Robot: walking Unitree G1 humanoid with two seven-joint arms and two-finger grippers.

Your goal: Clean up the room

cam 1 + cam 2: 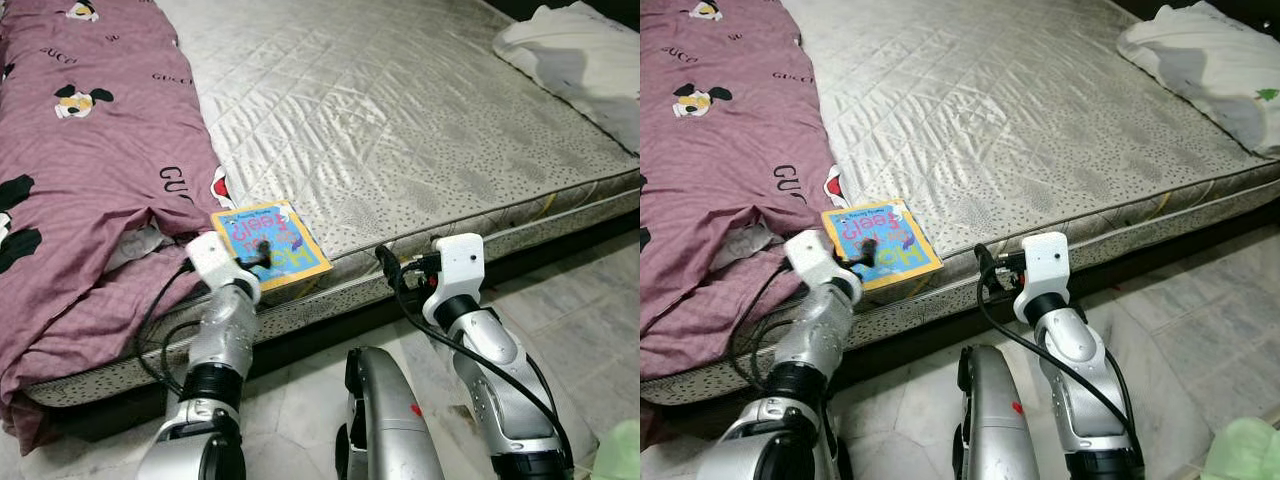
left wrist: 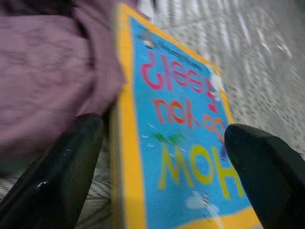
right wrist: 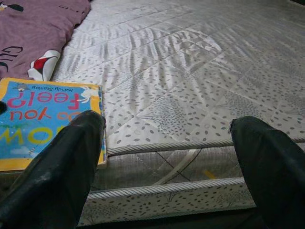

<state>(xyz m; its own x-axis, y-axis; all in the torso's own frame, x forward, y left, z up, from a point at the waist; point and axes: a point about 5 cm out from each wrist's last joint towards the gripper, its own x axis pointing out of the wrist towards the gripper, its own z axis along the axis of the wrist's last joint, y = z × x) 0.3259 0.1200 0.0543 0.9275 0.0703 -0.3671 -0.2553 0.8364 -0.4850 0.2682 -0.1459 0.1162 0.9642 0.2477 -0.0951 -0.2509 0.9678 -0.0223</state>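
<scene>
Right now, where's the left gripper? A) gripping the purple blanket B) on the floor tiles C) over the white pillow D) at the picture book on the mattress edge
D: the left gripper has its open fingers on either side of the picture book at the mattress edge.

Just ahead of your left end effector you see a book with a bright blue cover, a yellow border and pink and yellow lettering. Beside it on that end effector's outer side lies a mauve blanket printed with black letters and black-and-white cartoon figures. Past your right end effector, whose fingers are black, the mattress is silvery grey, quilted, with dark speckles. Far beyond it sits a white pillow.
</scene>
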